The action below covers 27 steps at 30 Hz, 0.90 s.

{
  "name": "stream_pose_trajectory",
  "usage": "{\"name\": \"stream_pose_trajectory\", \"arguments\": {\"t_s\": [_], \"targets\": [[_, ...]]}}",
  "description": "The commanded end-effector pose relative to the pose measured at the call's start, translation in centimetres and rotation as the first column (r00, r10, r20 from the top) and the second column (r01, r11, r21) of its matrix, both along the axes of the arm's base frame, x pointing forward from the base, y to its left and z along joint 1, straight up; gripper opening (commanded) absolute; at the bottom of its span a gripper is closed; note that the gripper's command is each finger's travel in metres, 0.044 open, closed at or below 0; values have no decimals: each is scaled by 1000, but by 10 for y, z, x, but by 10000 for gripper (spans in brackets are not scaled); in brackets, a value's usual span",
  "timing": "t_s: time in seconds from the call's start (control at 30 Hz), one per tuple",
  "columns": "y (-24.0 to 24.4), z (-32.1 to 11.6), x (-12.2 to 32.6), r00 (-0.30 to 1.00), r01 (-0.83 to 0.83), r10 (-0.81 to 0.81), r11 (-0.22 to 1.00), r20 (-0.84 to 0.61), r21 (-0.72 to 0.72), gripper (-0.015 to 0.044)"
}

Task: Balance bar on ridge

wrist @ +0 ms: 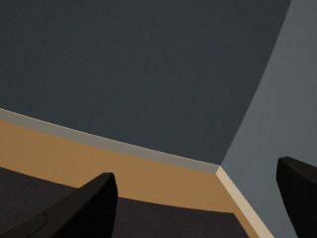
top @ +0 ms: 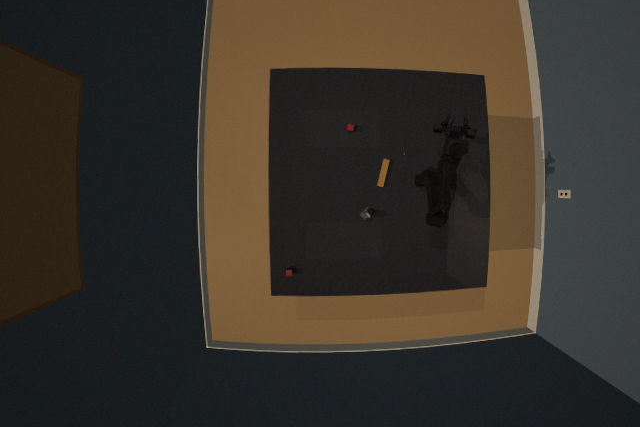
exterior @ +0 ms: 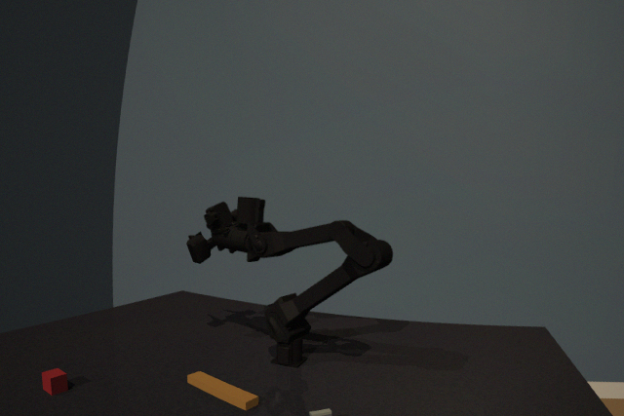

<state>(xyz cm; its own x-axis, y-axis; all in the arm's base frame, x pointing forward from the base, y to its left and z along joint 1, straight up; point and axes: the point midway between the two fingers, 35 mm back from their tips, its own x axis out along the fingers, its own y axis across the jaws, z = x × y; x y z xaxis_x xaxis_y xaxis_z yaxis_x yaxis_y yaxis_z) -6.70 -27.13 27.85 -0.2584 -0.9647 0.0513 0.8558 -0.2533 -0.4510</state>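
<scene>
An orange bar (top: 383, 172) (exterior: 222, 391) lies flat on the dark table top (top: 320, 91) (exterior: 126, 341). A small grey piece, seemingly the ridge (top: 366, 213), stands apart from the bar, below it in the top view; only its pale top (exterior: 320, 412) shows at the bottom edge of the exterior view. My gripper (top: 458, 116) (wrist: 197, 178) is open and empty. It is raised well above the table, away from the bar and the ridge, and points off to the side. Neither bar nor ridge shows in the wrist view.
A red cube (top: 351, 127) (exterior: 54, 381) sits on the table beyond the bar's far end from the ridge. Another red cube (top: 289, 272) sits near the table's lower left corner in the top view. A wall (top: 578, 117) (exterior: 352, 99) rises behind the arm.
</scene>
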Motion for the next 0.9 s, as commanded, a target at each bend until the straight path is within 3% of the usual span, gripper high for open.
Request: {"name": "stream_pose_trajectory", "arguments": {"t_s": [0.0, 0.87], "targets": [[-9, -9, 19, 997, -71, 73, 995, -25, 74, 315], [-22, -61, 133, 850, -408, 511, 790, -125, 457, 315]]}}
